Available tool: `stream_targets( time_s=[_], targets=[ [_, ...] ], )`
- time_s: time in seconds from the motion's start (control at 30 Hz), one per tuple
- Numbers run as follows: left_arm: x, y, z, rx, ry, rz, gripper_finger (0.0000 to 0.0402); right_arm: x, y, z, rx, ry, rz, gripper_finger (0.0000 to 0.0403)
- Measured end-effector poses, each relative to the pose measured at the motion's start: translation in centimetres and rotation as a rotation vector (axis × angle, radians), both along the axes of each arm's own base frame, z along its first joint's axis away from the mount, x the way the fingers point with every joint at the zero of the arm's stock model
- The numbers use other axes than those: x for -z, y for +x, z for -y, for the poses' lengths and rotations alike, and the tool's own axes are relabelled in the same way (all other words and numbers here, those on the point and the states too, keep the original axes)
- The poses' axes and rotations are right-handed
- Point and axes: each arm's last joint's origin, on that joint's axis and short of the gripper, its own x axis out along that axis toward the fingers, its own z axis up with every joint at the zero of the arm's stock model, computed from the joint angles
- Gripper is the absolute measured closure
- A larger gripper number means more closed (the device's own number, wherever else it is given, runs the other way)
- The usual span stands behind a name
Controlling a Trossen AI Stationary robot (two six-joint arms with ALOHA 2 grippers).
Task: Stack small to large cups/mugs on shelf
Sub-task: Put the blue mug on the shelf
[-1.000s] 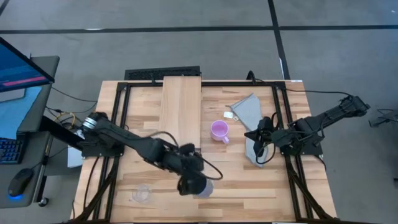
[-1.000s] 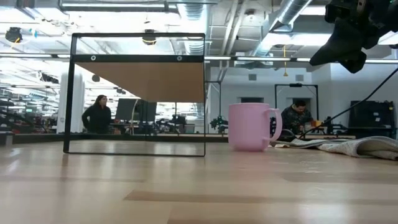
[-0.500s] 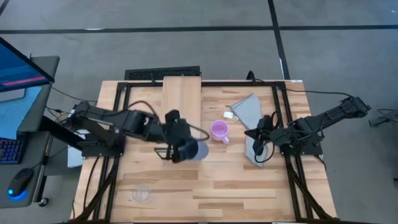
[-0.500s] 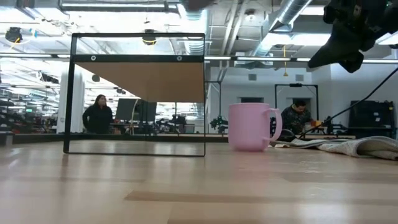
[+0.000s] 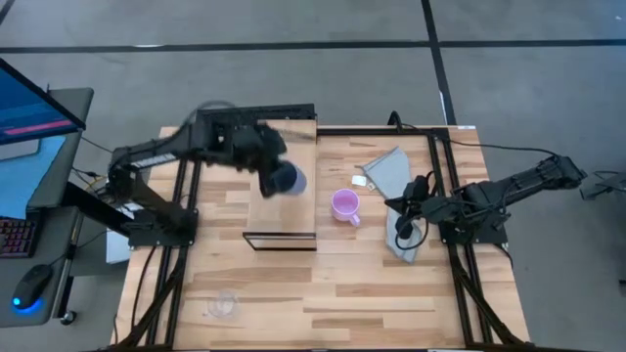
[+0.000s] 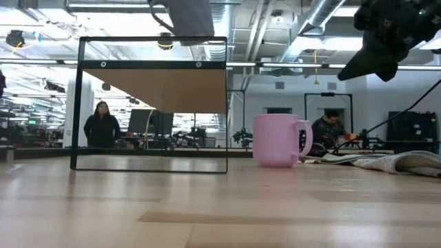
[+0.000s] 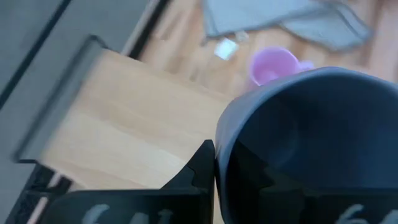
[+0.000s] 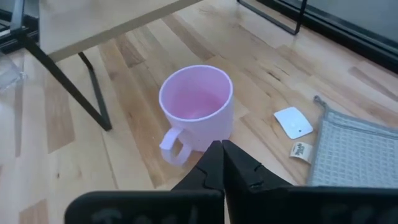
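- Overhead, the left gripper holds the grey-blue mug in the air above the shelf; its fingers are clamped on the mug's rim, one finger pressed against the outer wall.
- The grey-blue mug is round, smooth and dark inside; nothing can be seen in it.
- The lilac mug stands upright on the table, just beside the shelf's right edge, with its handle towards the table's near side. The inside looks empty.
- The clear cup stands near the table's front left corner, well apart from the shelf. Whether it holds anything cannot be told.
- The shelf is a long light-wood board on thin dark legs; the table is slatted wood.
- The right gripper hovers over a grey woven cloth right of the lilac mug, fingers closed together, holding nothing.
- A small white tag lies next to the cloth.
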Motion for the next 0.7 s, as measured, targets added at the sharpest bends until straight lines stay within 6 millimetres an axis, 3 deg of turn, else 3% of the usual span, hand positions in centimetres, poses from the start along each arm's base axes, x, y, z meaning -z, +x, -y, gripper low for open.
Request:
stream_targets(
  time_s=[0.1,0.37,0.5,0.7],
  targets=[
    [-1.0,-0.8,-2.4,-0.034,-0.035,0.032,0.0392,0.0,0.0,0.0,-0.002,0.006,-0.001,0.0384],
    [-0.9,-2.7,-8.1,-0.107,-0.051,0.019,0.0392,0.0,0.0,0.0,-0.006,0.013,-0.001,0.0388],
    [0.1,-3.0,-10.9,-0.149,-0.094,-0.001,0.0392,0.0,0.0,0.0,0.012,0.037,0.008,0.0386],
    [2.8,-1.3,-13.7,-0.141,-0.129,-0.095,0.0392,0.0,0.1,0.1,0.027,0.048,0.015,0.0389]
  ],
)
